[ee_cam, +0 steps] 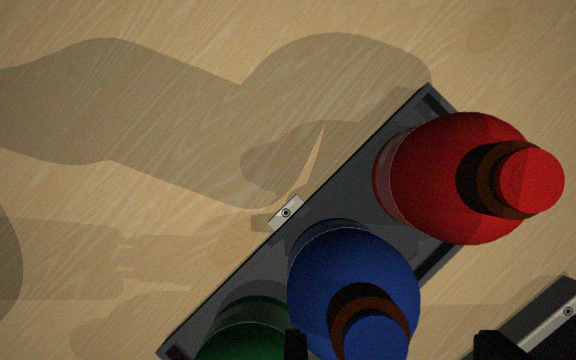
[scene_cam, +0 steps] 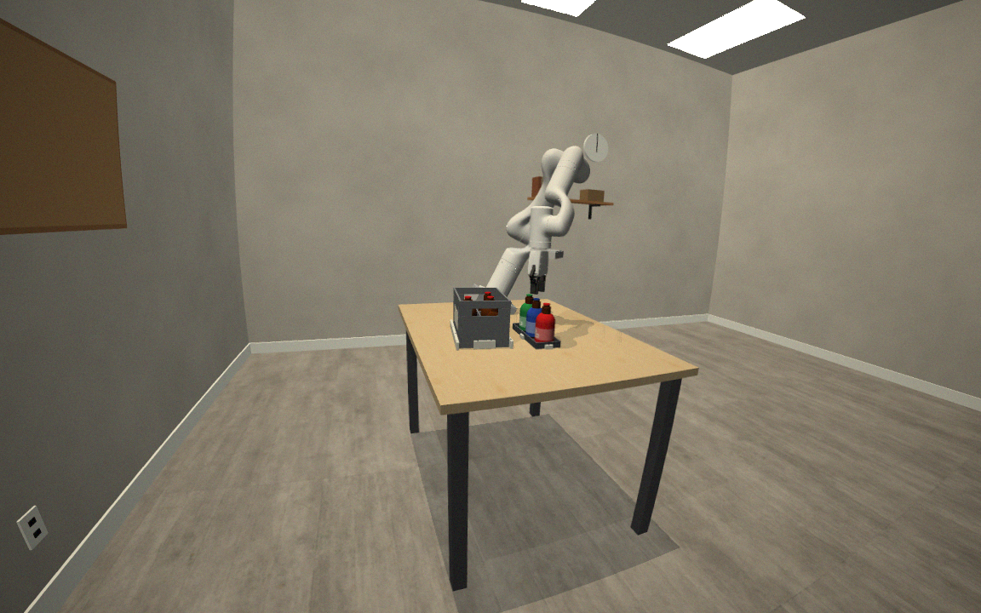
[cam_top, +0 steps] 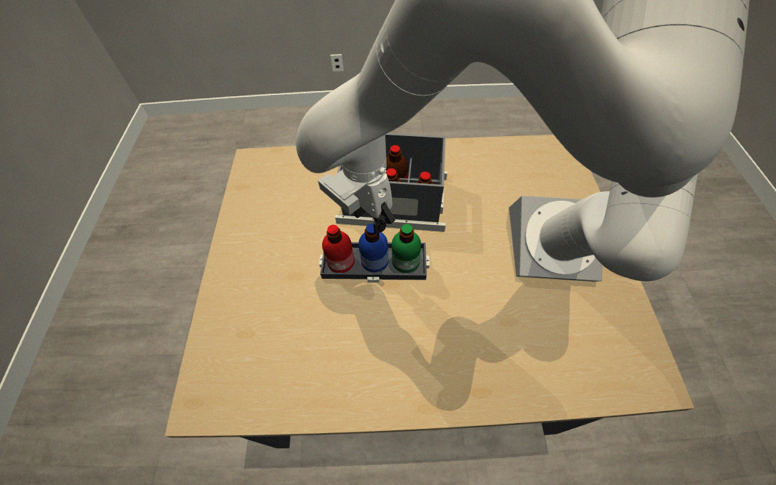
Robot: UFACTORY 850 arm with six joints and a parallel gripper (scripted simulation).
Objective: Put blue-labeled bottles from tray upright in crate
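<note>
We have the tool (cam_top: 381, 221) partly spread and holding nothing, poised directly above the cap of the blue bottle (cam_top: 373, 248), which stands upright mid-tray (cam_top: 342, 275) on the worktop (cam_top: 258, 337). Its long axis is vertical, so we judge the approach to be straight down. Room is tight: the red bottle (cam_top: 337, 248) and green bottle (cam_top: 405, 248) flank it closely (neither may be toppled), and the crate (cam_top: 427, 202) sits just behind.
</note>
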